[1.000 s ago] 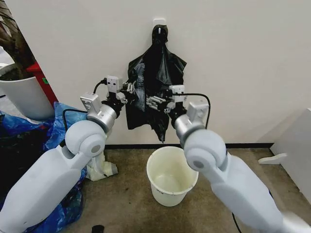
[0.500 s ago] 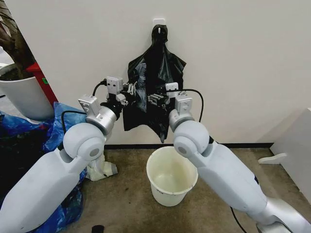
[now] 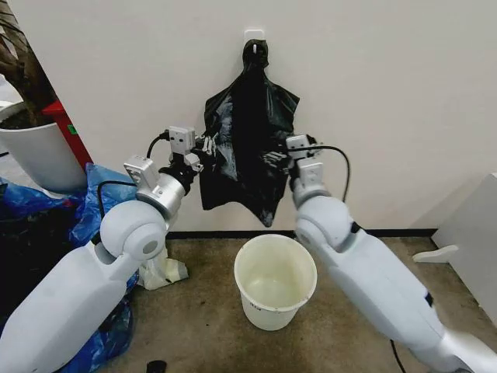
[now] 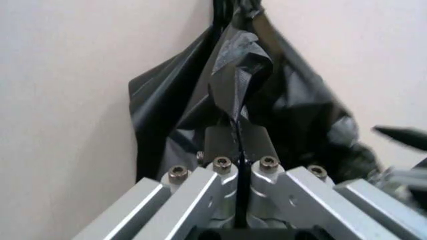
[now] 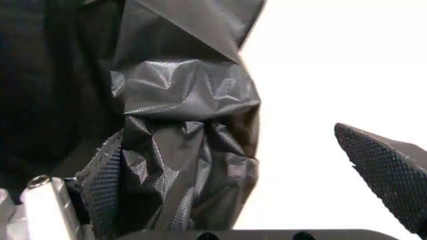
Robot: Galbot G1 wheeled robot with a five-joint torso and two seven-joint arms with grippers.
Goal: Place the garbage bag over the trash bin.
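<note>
While hanging from a wall hook at upper centre of the frame, garbage bag (image 3: pixel 248 148) is pinched at its edge by left pincer (image 4: pixel 235 145), clamped tight; right pincer (image 5: pixel 247 170) gapes wide around a fold; trash bin (image 3: pixel 275 281) stands on the floor below.

No legible text or labels.

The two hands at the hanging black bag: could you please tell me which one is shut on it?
The left hand: its fingers pinch a fold of the garbage bag. The right hand is at the bag with fingers open.
</note>
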